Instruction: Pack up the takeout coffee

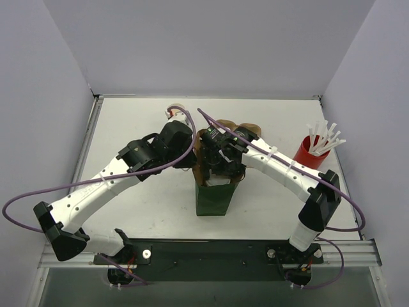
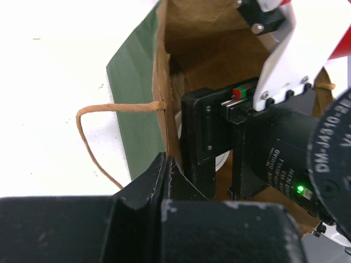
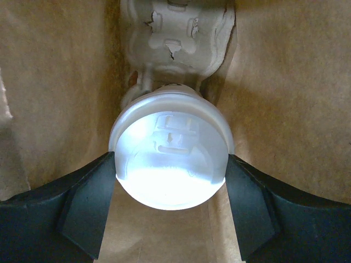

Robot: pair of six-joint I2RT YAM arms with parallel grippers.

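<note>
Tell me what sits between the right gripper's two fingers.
The takeout coffee fills that gap: the right gripper grips it on both sides inside the paper bag. The right wrist view shows it.

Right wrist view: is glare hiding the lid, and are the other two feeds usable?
Right wrist: the takeout coffee lid is blown out across its lower half, embossing legible above; the paper bag walls are dim. Left wrist: the table is overexposed to plain white, the left end effector a soft, dark blur up close. Top external: even light, soft shadows, sharp.
</note>
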